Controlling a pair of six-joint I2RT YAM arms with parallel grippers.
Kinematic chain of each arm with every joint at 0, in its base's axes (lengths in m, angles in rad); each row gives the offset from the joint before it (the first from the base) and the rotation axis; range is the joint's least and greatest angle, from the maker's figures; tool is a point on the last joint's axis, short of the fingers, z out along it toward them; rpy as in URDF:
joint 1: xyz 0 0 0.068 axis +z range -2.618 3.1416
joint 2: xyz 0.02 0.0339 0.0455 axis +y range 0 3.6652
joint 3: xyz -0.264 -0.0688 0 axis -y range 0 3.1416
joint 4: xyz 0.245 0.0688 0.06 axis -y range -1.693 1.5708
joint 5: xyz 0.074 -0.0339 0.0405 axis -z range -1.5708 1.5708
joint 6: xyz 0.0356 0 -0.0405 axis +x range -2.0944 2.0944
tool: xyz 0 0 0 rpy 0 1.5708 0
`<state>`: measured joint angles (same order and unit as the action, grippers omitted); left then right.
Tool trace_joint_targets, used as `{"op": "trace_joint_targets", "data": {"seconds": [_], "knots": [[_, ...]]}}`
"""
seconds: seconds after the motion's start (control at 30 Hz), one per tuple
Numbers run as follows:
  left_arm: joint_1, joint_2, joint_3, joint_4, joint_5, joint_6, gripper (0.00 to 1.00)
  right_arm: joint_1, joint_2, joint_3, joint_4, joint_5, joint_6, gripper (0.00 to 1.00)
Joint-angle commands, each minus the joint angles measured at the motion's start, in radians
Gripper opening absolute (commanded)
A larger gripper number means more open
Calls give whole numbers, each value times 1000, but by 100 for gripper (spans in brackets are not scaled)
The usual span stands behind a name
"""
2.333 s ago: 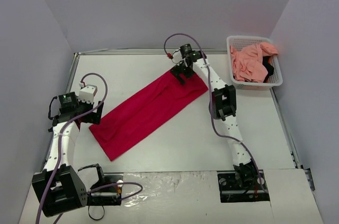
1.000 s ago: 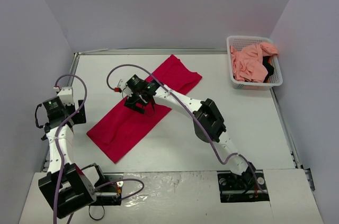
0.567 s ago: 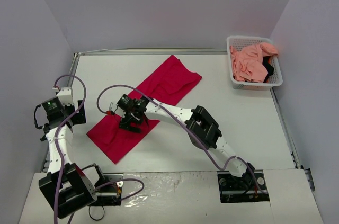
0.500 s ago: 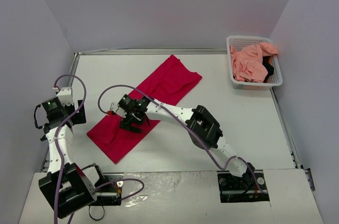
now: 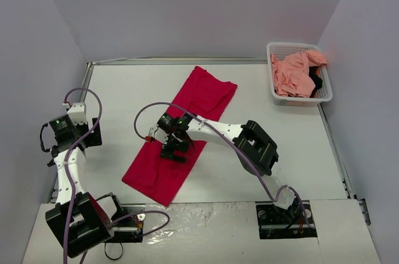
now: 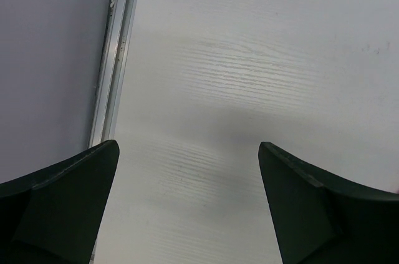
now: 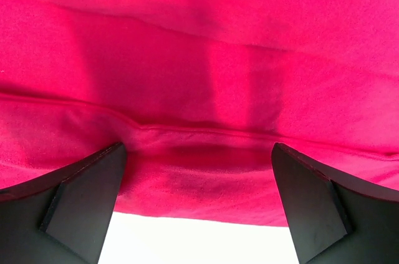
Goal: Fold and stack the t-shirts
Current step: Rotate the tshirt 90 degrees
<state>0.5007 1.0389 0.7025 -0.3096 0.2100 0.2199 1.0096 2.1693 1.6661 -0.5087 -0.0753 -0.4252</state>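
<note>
I am holding my right gripper (image 5: 174, 150), jaws apart, low over the red t-shirt (image 5: 209, 92), folded only to a strip; the pink t-shirt (image 5: 292, 73) is waiting in the basket (image 5: 298, 45), nothing stacked

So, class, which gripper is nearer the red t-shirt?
Right. The right gripper hovers open directly over the red t-shirt; the left gripper is off to its left, open over bare table.
</note>
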Motion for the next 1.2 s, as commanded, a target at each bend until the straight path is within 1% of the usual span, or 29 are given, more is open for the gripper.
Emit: {"op": "trace_joint_targets", "data": {"seconds": [0.0, 0.23, 0.4, 0.43, 0.63, 0.8, 0.93, 1.17], "knots": [[10, -20, 37, -6, 20, 2, 94, -54, -12, -100, -249, -76, -56, 100], [10, -20, 37, -11, 37, 6, 94, -178, -75, -244, -286, -95, -78, 100], [10, -20, 38, -10, 49, 7, 94, -269, -89, -250, -277, -109, -95, 100], [10, -20, 38, -11, 52, 7, 94, -296, -80, -229, -278, -110, -98, 100], [12, -27, 35, -10, 54, 9, 94, -362, -8, -102, -283, -110, -119, 100], [10, -34, 31, -8, 57, 10, 94, -436, 84, 71, -290, -106, -118, 100], [10, -34, 32, -11, 58, 12, 94, -463, 165, 176, -312, -106, -130, 100], [10, -33, 31, -5, 58, 12, 94, -491, 256, 329, -315, -86, -132, 100]]}}
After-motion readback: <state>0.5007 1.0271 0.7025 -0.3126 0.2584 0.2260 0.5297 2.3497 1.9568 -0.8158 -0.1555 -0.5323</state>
